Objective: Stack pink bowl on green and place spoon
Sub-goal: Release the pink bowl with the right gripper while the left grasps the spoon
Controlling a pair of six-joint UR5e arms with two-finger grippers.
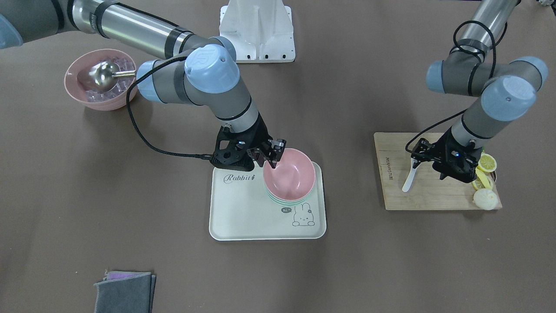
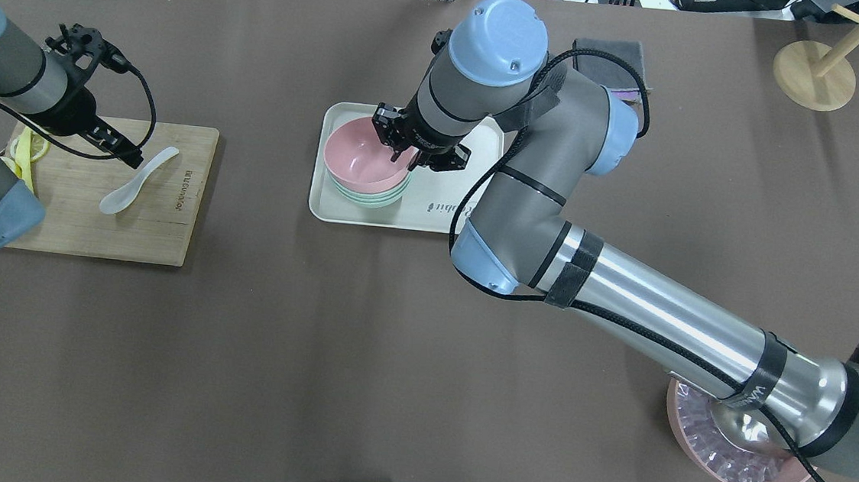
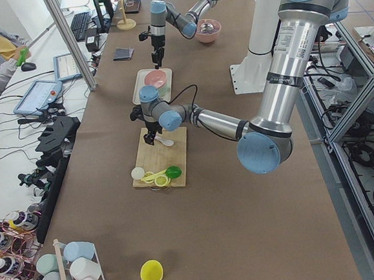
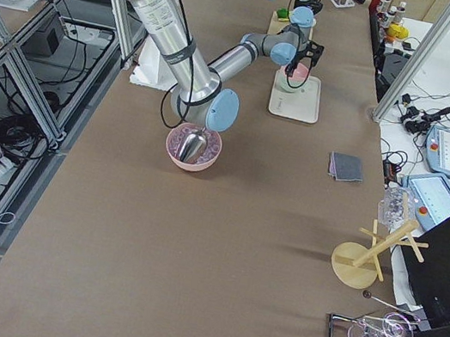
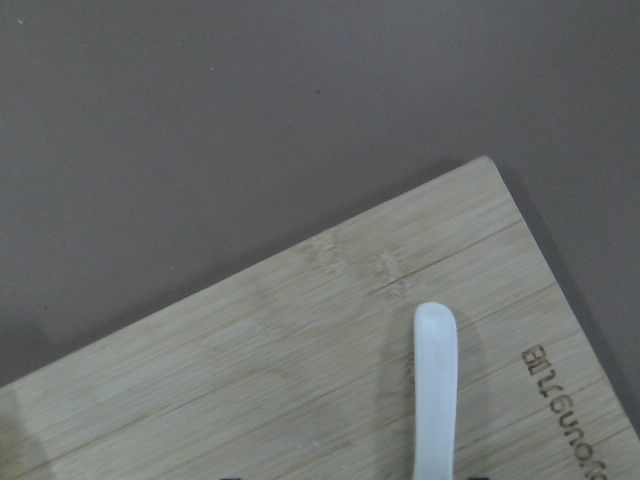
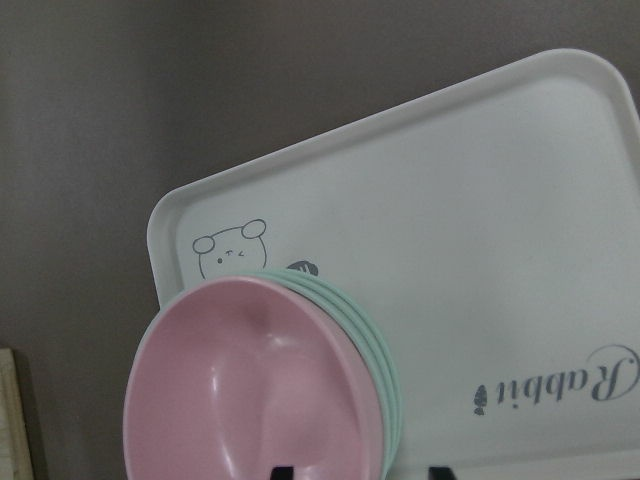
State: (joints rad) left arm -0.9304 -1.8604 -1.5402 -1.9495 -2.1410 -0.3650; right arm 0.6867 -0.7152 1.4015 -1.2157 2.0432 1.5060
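Left claw (image 1: 417, 160) sits spread over the spoon (image 1: 409, 178) handle. It looks light, stiff and slick, so I'd pinch mid-handle. Right claw (image 1: 273, 160) is spread astride the stacked pink bowl (image 1: 289, 174) rim.

Pink bowl (image 2: 363, 161) atop green bowl (image 2: 371, 200) (spoon (image 2: 131, 191) apart)

The cream rectangular plastic tray (image 1: 243, 217) bears "Rabbit" in script and "hi~" in a speech bubble; the bamboo cutting board's (image 1: 434, 198) engraved brand is illegible.
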